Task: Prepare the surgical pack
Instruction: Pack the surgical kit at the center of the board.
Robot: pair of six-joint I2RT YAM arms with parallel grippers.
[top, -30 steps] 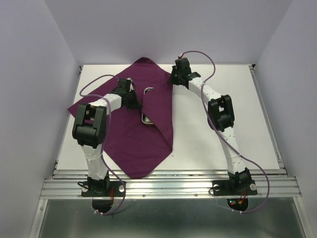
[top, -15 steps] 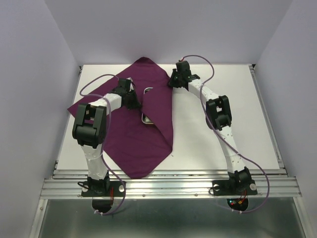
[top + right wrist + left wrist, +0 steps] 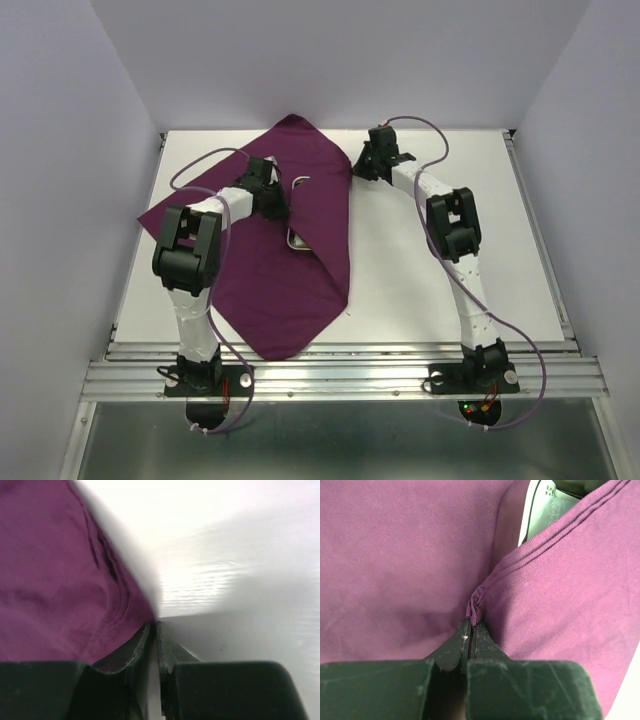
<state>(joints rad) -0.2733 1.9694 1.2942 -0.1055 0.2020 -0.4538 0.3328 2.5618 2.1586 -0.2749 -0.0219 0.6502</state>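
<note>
The dark-purple cloth [image 3: 270, 270] lies spread on the table, its right part folded left over the steel tray [image 3: 296, 241], of which only the rims show. My left gripper [image 3: 273, 204] is shut on a pinch of the cloth [image 3: 475, 605] beside the tray. A clear packet [image 3: 542, 510] shows under the fold. My right gripper [image 3: 362, 168] is at the cloth's right edge, its jaws closed to a thin slit [image 3: 155, 626]. The cloth's edge [image 3: 75, 580] lies against its left fingertip; none shows between the jaws. Scissors, tweezers and gauze are hidden.
The white tabletop [image 3: 450, 200] lies bare to the right of the cloth. Grey walls close in the back and both sides. A metal rail [image 3: 340, 375] runs along the near edge by the arm bases.
My right gripper has moved a little to the right and toward me, off the cloth's edge. My left gripper has shifted slightly right, still holding the cloth. The fold over the tray looks the same.
</note>
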